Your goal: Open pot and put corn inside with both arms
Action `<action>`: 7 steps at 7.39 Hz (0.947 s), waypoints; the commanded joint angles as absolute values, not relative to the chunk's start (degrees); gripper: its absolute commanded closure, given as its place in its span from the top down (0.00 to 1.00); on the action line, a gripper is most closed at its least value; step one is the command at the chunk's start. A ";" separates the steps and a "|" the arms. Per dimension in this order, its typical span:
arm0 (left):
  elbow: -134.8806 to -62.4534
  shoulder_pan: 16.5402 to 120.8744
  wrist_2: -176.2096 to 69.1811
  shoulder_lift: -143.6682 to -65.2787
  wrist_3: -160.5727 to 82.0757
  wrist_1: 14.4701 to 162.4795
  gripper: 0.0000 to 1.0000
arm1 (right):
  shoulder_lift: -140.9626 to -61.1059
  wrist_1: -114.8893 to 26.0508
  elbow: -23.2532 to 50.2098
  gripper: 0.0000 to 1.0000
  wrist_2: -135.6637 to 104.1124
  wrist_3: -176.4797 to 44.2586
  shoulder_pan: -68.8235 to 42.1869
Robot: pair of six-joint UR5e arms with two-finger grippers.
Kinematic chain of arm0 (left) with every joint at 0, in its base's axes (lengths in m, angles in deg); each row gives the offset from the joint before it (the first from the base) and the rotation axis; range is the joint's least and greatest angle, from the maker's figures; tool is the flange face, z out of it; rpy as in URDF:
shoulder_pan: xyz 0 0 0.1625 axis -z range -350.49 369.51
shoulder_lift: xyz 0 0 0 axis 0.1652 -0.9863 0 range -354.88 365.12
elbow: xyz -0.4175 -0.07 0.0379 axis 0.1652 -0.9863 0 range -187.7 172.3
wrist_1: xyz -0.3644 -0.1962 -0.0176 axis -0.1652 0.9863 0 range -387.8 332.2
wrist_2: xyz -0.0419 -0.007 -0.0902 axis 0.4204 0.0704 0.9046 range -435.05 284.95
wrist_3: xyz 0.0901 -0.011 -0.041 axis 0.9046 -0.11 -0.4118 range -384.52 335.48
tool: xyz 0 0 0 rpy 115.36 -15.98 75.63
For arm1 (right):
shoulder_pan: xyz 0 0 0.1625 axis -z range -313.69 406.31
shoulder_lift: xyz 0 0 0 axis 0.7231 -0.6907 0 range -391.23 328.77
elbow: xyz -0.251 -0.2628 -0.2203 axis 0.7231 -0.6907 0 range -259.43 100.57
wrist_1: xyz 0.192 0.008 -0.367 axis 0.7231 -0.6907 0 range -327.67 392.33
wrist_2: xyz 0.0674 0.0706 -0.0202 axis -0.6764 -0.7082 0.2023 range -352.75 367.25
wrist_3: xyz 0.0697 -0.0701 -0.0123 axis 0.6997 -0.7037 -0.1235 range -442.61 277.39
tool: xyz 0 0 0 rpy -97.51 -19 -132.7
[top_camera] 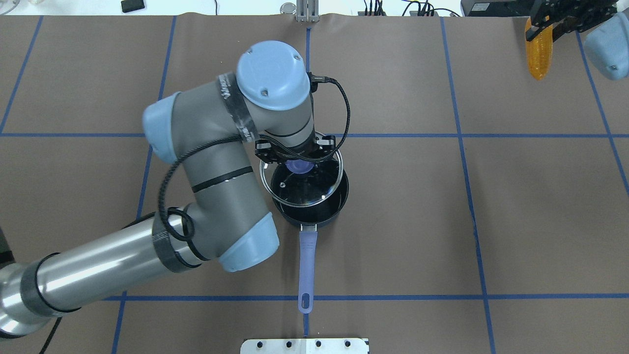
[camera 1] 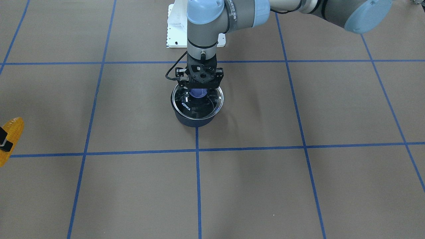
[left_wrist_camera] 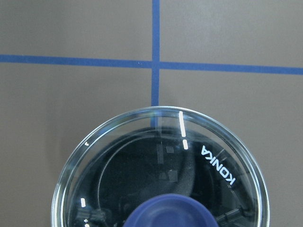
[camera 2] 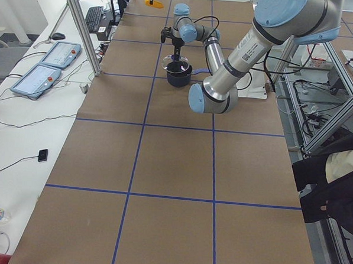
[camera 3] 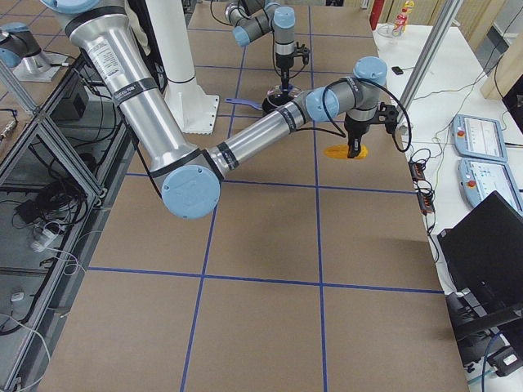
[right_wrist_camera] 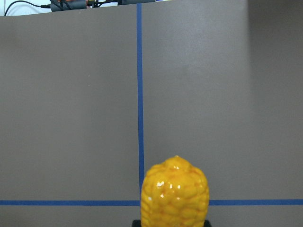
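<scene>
While the left gripper (camera 1: 198,89) clamps the purple knob (left_wrist_camera: 173,210), hanging the glass lid (top_camera: 300,191) just over the pot (top_camera: 340,195), the right gripper (top_camera: 541,30) pinches the corn (top_camera: 539,60) well apart, above the surface (top_camera: 393,246). Likely risks are the knob slipping, or the cob striking a lid not swung clear.

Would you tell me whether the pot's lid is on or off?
Off: the left gripper holds the glass lid raised slightly above the pot.
</scene>
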State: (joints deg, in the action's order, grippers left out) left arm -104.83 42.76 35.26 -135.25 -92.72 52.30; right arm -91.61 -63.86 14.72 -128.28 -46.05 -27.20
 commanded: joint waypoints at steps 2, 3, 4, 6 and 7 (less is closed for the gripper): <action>-119.13 51.05 41.03 -121.29 -78.01 49.36 0.51 | -87.67 -63.82 16.72 0.46 -129.43 -31.51 -20.95; -120.62 53.00 42.54 -117.61 -74.82 49.80 0.51 | -86.70 -63.74 17.68 0.45 -128.29 -26.41 -17.36; -121.77 54.67 42.64 -114.53 -70.96 50.24 0.51 | -85.73 -63.65 19.08 0.45 -124.54 -22.01 -12.88; -121.61 57.05 43.78 -109.52 -66.11 53.12 0.50 | -83.01 -63.65 20.59 0.45 -122.75 -14.36 -7.24; -120.73 58.28 44.22 -104.79 -63.83 59.06 0.49 | -81.95 -63.65 20.76 0.47 -120.74 -11.28 -3.99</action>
State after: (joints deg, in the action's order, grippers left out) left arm -121.36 56.82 43.67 -109.77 -66.77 53.74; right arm -83.55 -63.66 20.31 -122.75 -15.71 -7.91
